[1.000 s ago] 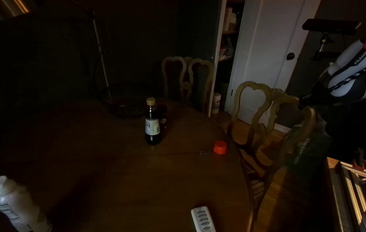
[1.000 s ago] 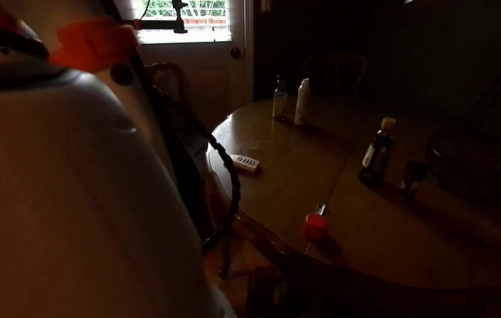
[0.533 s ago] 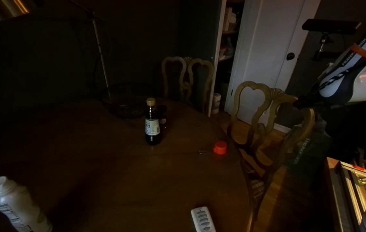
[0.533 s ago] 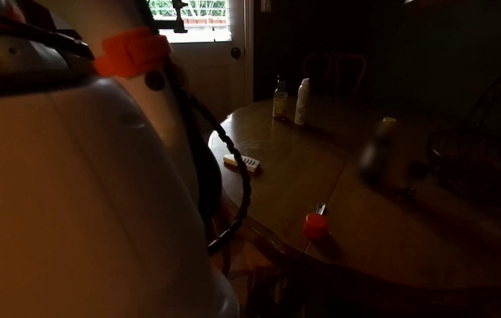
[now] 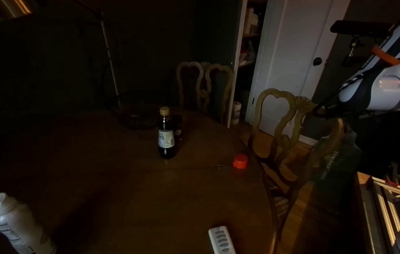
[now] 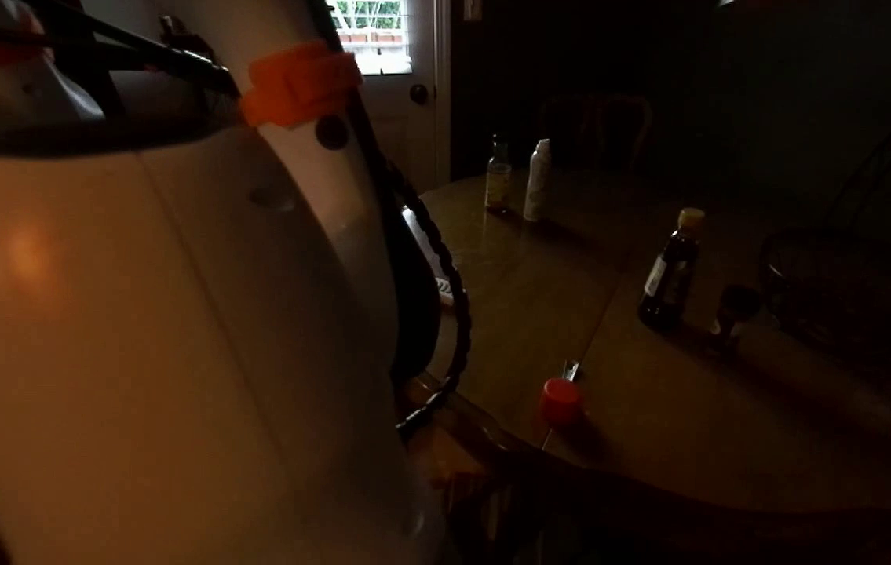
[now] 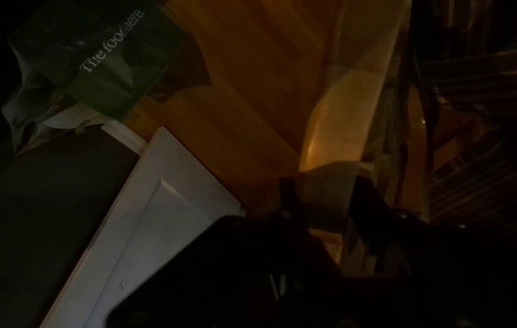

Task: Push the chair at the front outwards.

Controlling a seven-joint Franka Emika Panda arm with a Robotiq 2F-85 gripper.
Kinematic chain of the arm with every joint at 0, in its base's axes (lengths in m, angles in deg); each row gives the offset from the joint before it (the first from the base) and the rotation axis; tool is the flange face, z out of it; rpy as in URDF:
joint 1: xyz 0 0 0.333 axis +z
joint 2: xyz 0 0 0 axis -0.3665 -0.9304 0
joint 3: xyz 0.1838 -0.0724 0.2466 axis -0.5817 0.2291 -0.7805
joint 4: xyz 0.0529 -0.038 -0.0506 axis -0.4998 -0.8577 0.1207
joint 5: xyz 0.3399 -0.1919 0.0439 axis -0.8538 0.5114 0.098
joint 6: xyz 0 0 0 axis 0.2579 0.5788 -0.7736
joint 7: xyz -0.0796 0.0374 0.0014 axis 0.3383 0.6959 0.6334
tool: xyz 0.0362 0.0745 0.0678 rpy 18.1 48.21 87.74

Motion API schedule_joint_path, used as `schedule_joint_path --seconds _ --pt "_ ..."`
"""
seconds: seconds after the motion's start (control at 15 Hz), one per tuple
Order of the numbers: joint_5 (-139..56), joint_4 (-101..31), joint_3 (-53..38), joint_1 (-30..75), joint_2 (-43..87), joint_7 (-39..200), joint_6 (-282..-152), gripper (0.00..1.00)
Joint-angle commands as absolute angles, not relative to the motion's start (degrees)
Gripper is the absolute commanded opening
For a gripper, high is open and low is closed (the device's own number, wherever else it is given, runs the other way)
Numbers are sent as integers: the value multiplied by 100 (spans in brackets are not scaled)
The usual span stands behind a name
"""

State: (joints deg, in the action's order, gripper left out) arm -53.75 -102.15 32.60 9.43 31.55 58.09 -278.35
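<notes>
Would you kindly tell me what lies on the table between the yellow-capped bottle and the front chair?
In an exterior view, a red cap-like item and a small shiny piece lie between the bottle and the chair.

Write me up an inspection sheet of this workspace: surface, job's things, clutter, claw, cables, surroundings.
Surface: dark wooden table, dimly lit, with a seam across it.
Job's things: wooden chair with open-frame back stands at the table's edge.
Clutter: dark bottle, white bottle, white remote and red object on the table.
Grippers: claw straddles the chair's back frame; whether it grips is unclear.
Cables: dark cable loops out beside the arm.
Surroundings: white door, second chair, metal lamp, green bag on the wooden floor.
</notes>
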Motion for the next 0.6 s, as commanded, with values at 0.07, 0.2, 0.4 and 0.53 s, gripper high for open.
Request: schedule_joint_path --seconds 0.07,0.2,0.4,0.53 --pt "-6335 -10059 3544 1435 2325 5673 -28506 58" --pt "-6546 -10066 3576 1549 2327 5548 -28494 58" --pt "-6817 -10061 3602 1681 2314 5395 -28463 58" --pt "-7034 -10016 3638 1796 2208 5249 -28326 58"
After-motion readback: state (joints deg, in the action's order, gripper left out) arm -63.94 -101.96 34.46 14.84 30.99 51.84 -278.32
